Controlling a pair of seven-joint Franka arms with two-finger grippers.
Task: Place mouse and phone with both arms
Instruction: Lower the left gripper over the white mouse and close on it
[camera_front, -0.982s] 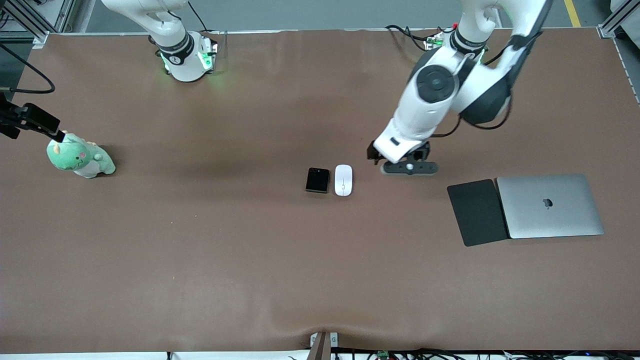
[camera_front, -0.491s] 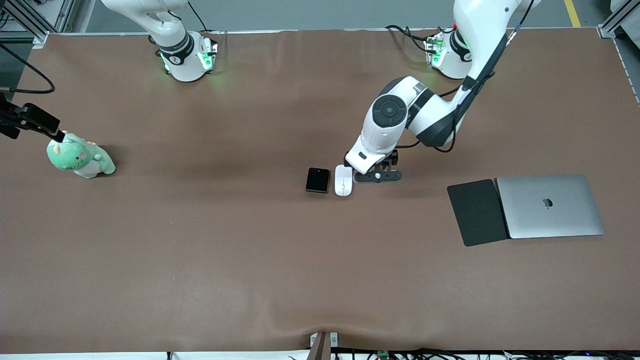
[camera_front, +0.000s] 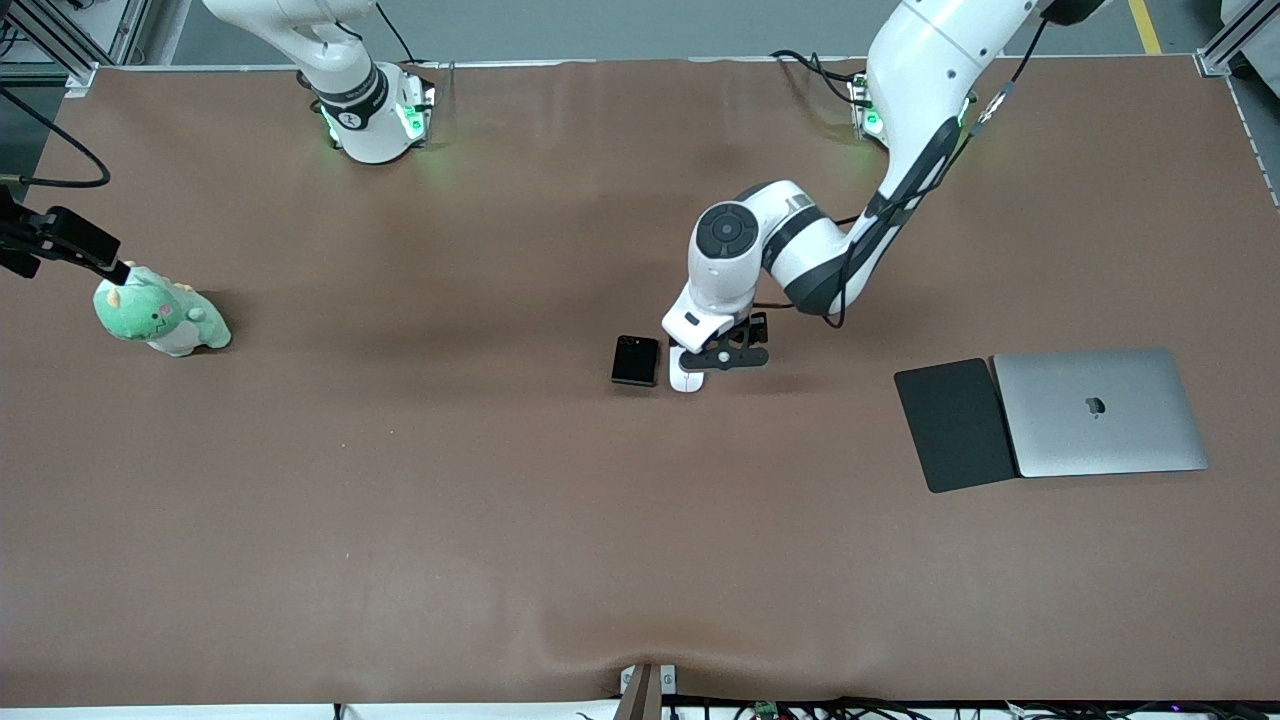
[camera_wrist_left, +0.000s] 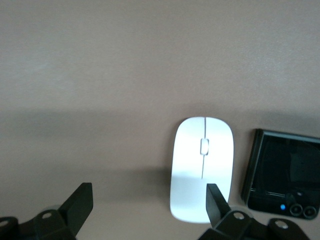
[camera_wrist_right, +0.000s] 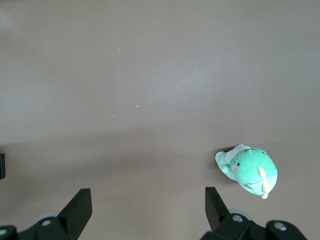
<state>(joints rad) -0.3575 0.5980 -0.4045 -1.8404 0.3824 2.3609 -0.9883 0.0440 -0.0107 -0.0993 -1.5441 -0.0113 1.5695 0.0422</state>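
The white mouse (camera_front: 684, 381) lies mid-table, with the small black phone (camera_front: 636, 360) beside it toward the right arm's end. My left gripper (camera_front: 722, 357) is open and low over the mouse's edge, covering part of it. In the left wrist view the mouse (camera_wrist_left: 202, 167) and phone (camera_wrist_left: 285, 172) lie side by side. My left gripper (camera_wrist_left: 150, 190) is offset from the mouse, with one finger (camera_wrist_left: 215, 200) over its end and mostly bare table between the fingers. My right gripper (camera_wrist_right: 146, 195) is open and empty, high over bare table, and waits.
A closed silver laptop (camera_front: 1100, 410) and a flat black mouse pad (camera_front: 955, 423) lie toward the left arm's end. A green dinosaur plush (camera_front: 160, 315) sits toward the right arm's end and also shows in the right wrist view (camera_wrist_right: 247, 170). My right gripper overhangs it in the front view.
My left arm has swung from near the mouse pad toward the mouse and lowered, so its open gripper now covers part of the mouse. Mouse, phone and right arm have not moved.
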